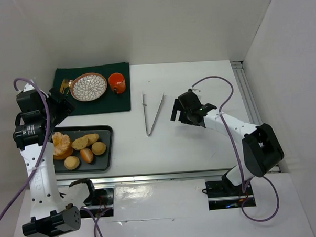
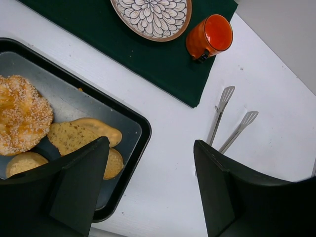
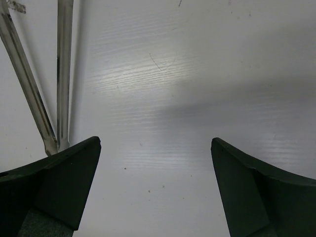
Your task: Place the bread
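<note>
**A:** Where is the bread sitting?

**B:** The bread rolls point(image 1: 86, 148) are lying together in the dark baking tray point(image 1: 110, 152) at the near left of the table point(image 1: 198, 85), beside a big seeded loaf point(image 1: 61, 143). Nothing is holding them.

**A:** What is the left gripper doing?

**B:** The left gripper point(image 2: 151, 143) is hovering by the tray's far side. Its fingers are standing partly apart, with nothing between them.

**A:** And the right one?

**B:** The right gripper point(image 3: 155, 143) is hanging over bare table just right of the metal tongs point(image 1: 146, 114). Its jaws are spread wide and gripping nothing.

**A:** What is lying beyond the tray?

**B:** A green placemat point(image 1: 120, 102) is carrying a patterned plate point(image 1: 88, 86) and an orange cup point(image 1: 117, 82).
</note>
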